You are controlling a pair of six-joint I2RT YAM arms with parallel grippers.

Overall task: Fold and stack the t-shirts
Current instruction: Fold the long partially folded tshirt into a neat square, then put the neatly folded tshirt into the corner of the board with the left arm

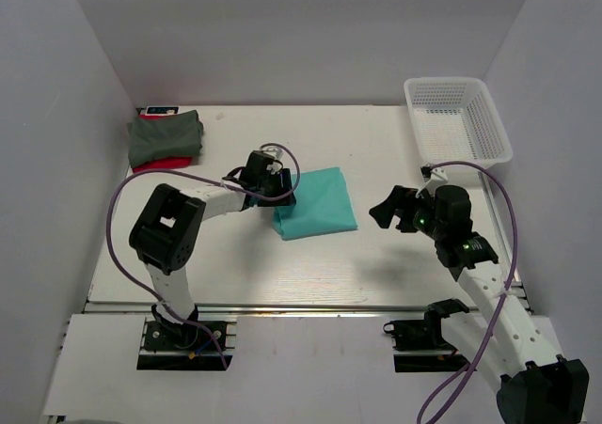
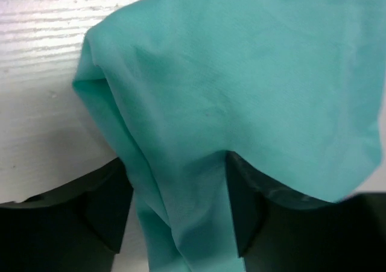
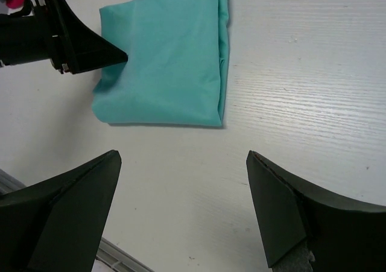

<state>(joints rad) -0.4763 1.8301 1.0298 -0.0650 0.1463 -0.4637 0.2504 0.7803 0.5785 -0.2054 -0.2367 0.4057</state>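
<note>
On the white table (image 1: 235, 274), the left gripper (image 1: 282, 196) straddled the nine-o'clock edge of the teal t-shirt (image 1: 318, 203); we couldn't tell if it clamped. The right gripper (image 1: 384, 210) gaped empty at three o'clock.

Bright, even light from above; only faint, soft shadows on the white bench (image 1: 282, 274) around the shirt (image 1: 320, 203). Left wrist view is slightly blurred close up.

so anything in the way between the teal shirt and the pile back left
Nothing visible but the left gripper. The table between the teal shirt and the pile is bare; only the left gripper, at the shirt's left edge, sits on that line.
</note>
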